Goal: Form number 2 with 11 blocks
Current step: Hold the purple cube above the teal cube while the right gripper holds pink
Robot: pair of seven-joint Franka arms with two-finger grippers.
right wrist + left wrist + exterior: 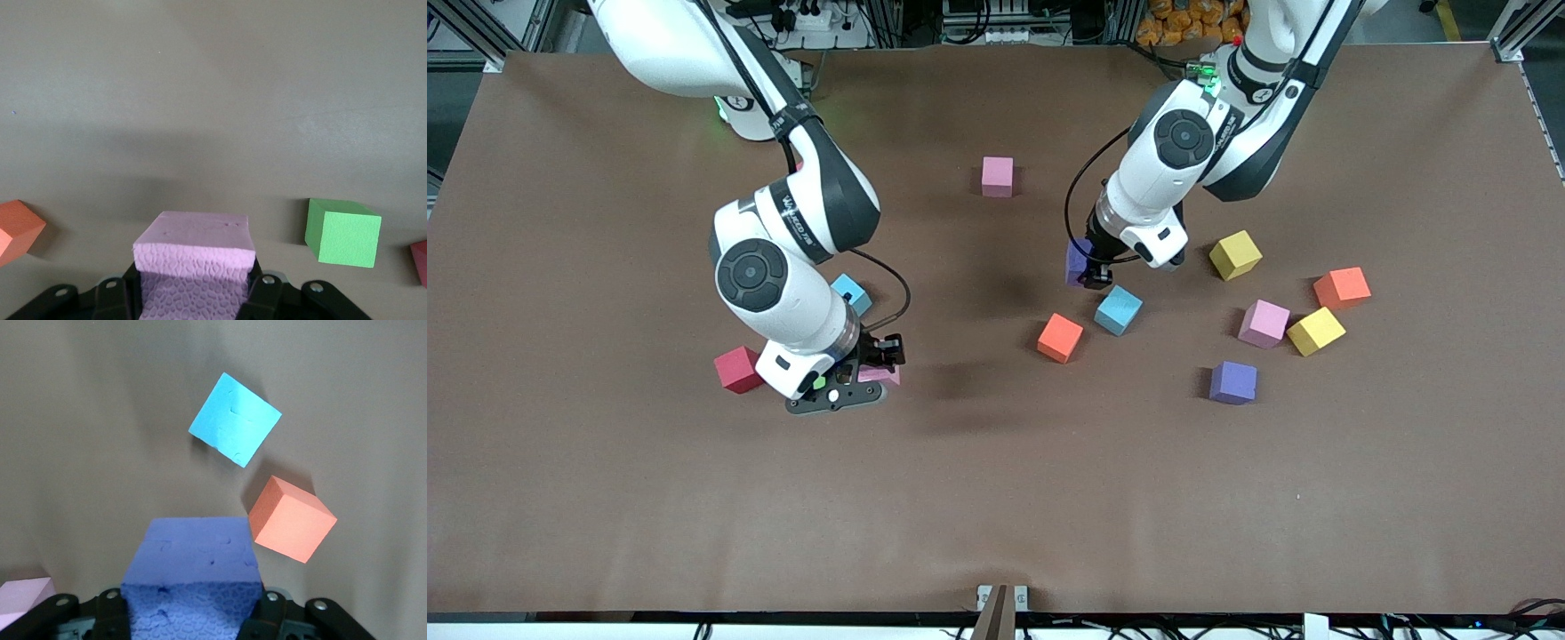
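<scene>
Left hand (1089,271) clamped on a purple block (192,577) — above the brown worktop (996,498); right hand (871,364) clamped on a pink block (195,257), green block (343,232) near

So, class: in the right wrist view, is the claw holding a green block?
No, the right claw grips a pink block; the green block sits on the table.

I see two glossy white arms with black joint bands, round dark-grey joint caps, looping black cables, black fingers (270,613), and green lights near the frame's top.
</scene>
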